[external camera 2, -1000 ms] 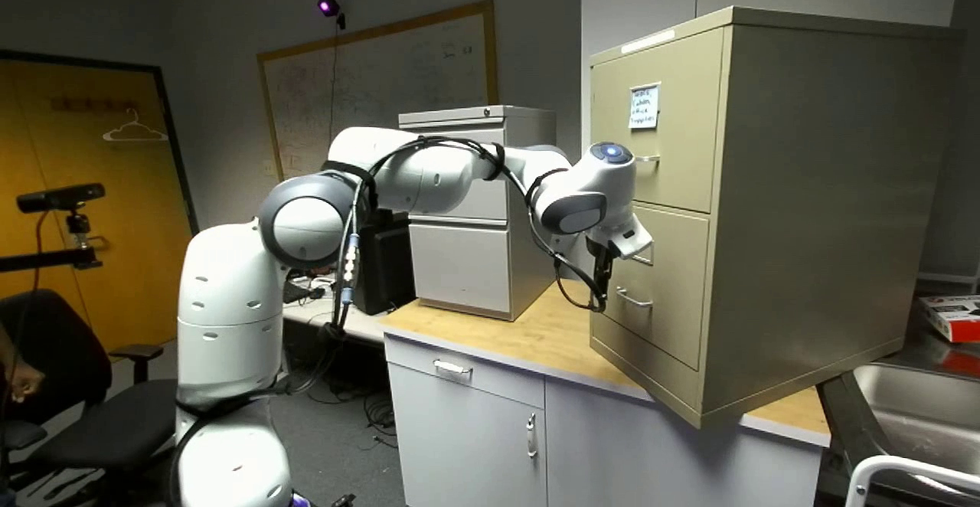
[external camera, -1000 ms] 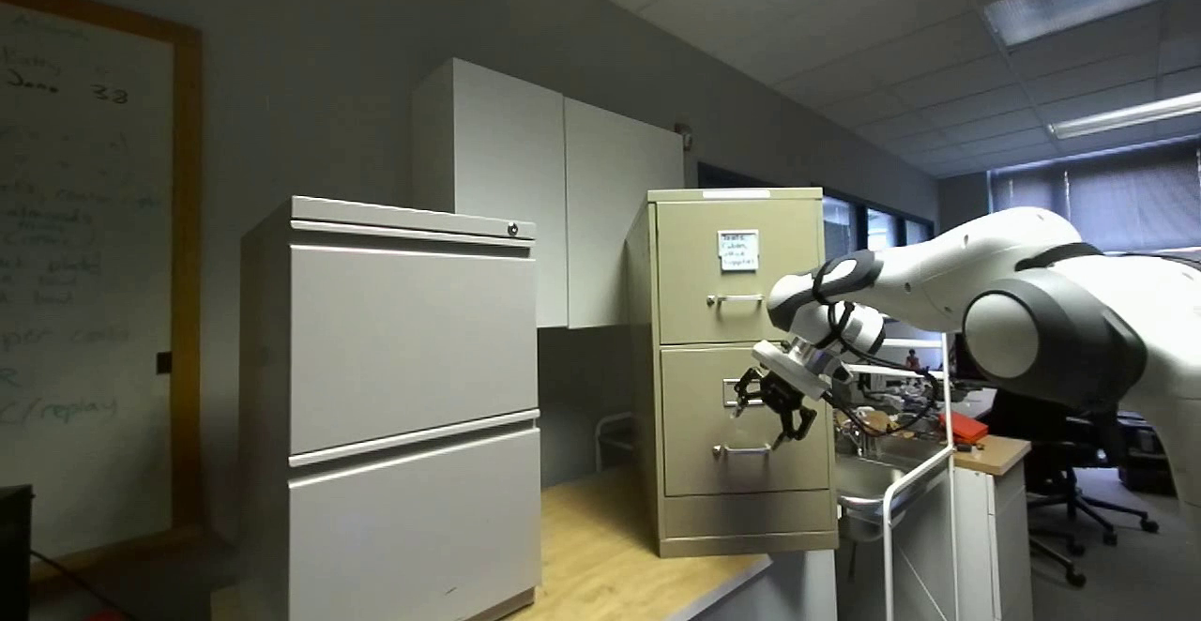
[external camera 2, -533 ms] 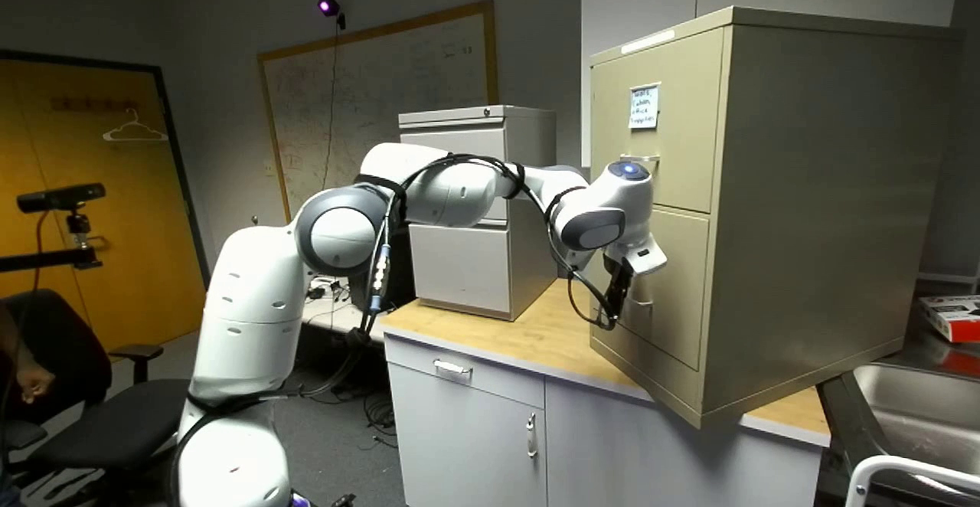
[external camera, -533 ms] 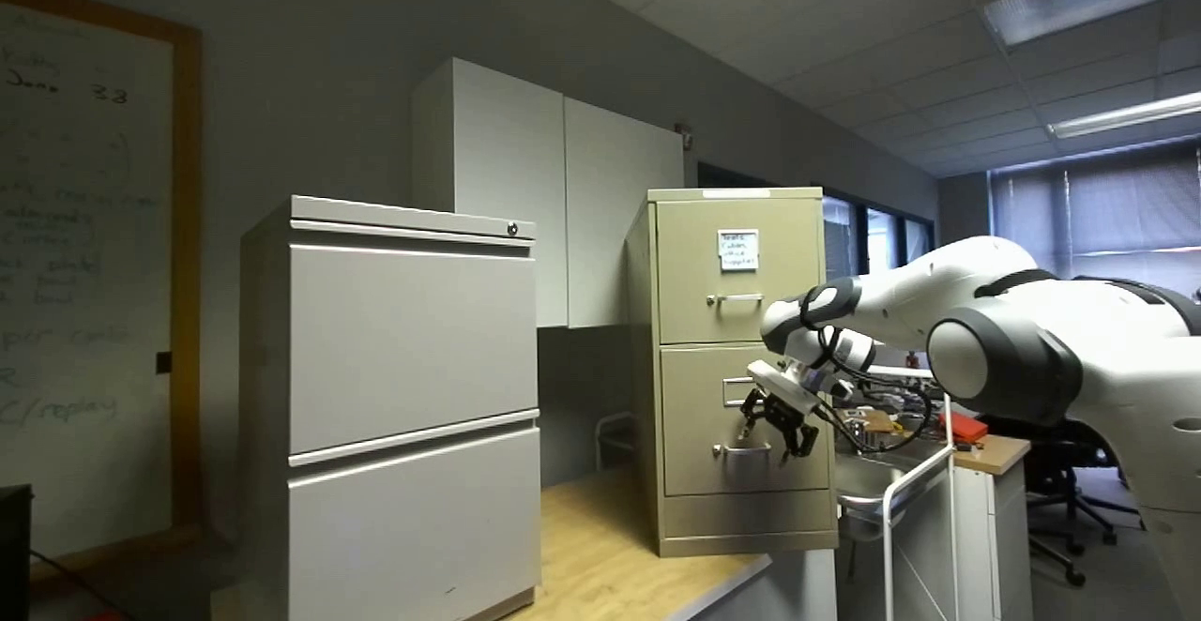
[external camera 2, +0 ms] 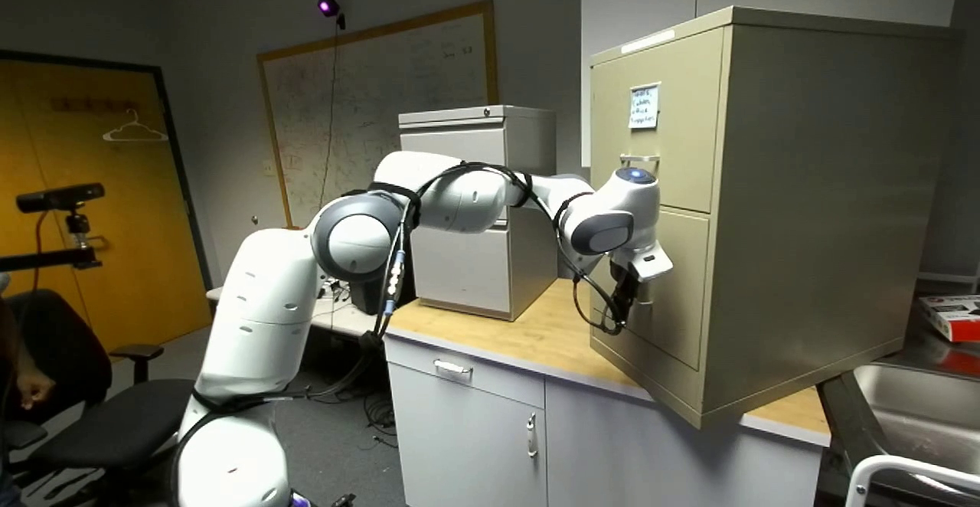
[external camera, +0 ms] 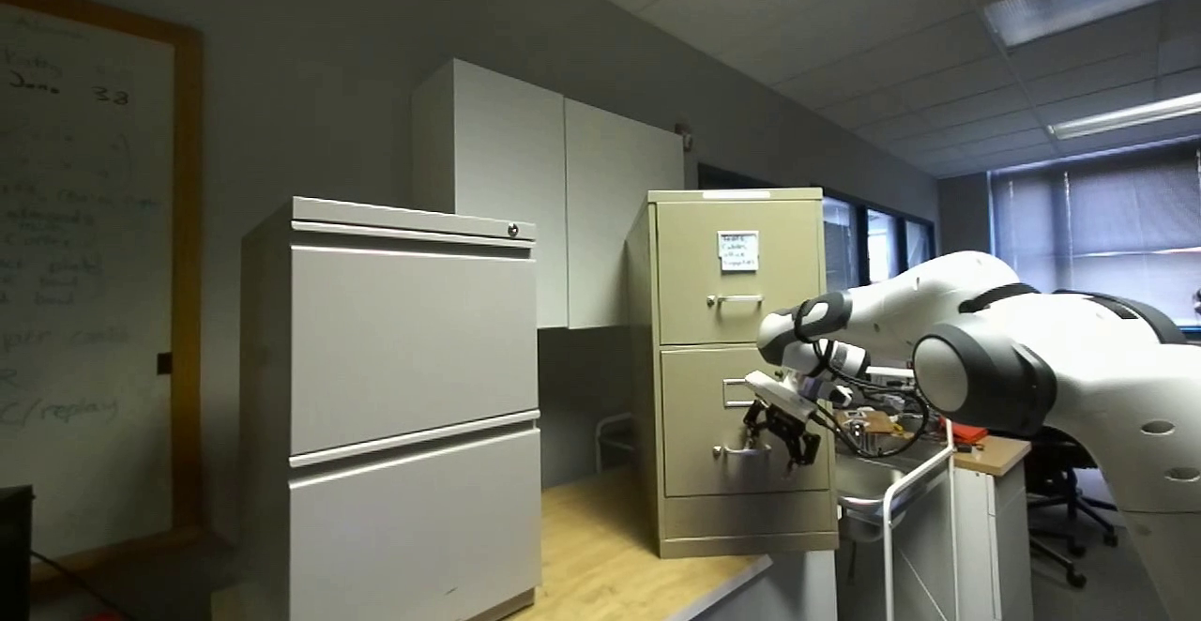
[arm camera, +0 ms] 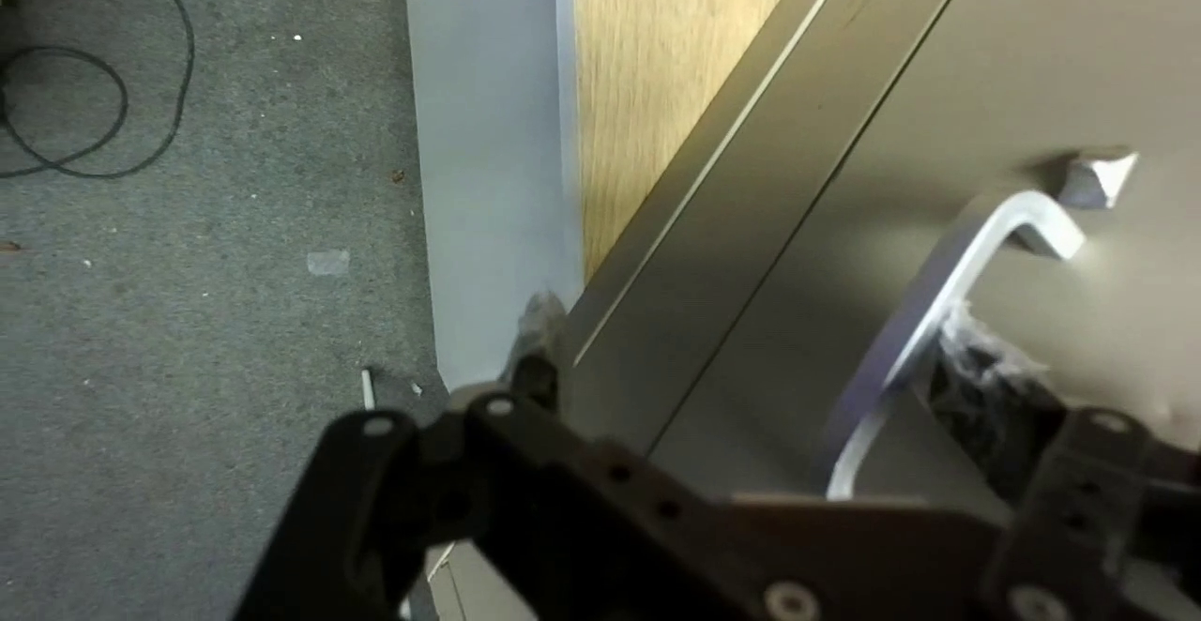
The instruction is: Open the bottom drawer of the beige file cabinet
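Observation:
The beige file cabinet (external camera: 647, 368) stands on the counter in both exterior views (external camera 2: 819, 208). Its bottom drawer (external camera: 694, 405) is flush with the cabinet front; the drawer also shows in an exterior view (external camera 2: 677, 285) and the wrist view (arm camera: 798, 330). My gripper (external camera: 773, 457) is at the drawer's silver handle (arm camera: 915, 330), fingers spread, tilted downward. In the wrist view my gripper (arm camera: 755, 330) has the handle between its fingers, close to the right fingertip, which is on the handle's upper side. I cannot tell whether it touches. In an exterior view the gripper (external camera 2: 624, 300) partly hides the handle.
A wider pale grey cabinet (external camera: 413, 349) stands beside the beige one on the wooden counter (external camera: 600, 546). The upper drawer's handle (external camera: 737, 299) is above my gripper. A sink (external camera 2: 919, 407) and a white rail (external camera 2: 911, 467) are on the beige cabinet's far side.
My arm has lowered and moved toward the cabinet. The gripper has come down from above the handle to the handle itself. The drawer has not moved.

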`<control>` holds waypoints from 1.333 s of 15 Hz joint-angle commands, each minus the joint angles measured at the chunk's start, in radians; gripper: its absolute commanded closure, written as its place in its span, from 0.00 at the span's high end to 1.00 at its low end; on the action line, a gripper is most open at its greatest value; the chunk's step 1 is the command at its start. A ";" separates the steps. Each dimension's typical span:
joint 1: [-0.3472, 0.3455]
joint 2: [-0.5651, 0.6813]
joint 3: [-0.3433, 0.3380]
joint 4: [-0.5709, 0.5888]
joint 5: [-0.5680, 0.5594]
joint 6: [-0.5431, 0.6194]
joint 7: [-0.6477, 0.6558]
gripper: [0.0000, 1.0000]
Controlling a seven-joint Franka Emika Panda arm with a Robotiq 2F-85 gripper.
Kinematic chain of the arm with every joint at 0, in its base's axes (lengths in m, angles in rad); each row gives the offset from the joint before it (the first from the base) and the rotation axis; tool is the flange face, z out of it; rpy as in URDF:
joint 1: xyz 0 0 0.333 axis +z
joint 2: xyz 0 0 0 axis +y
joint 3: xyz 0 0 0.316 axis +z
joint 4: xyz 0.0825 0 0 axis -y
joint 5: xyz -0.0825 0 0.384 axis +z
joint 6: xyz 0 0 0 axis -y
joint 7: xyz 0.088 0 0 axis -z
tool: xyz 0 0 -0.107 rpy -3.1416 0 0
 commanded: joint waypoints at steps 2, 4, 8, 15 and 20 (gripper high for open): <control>0.016 0.093 0.006 0.103 -0.084 -0.039 0.116 0.99; 0.021 0.094 0.007 0.122 -0.084 -0.016 0.184 1.00; 0.014 0.082 0.071 0.122 0.060 0.067 0.179 1.00; 0.053 0.087 0.040 0.021 -0.033 0.155 0.254 1.00; 0.068 0.026 0.023 -0.112 -0.052 0.265 0.378 1.00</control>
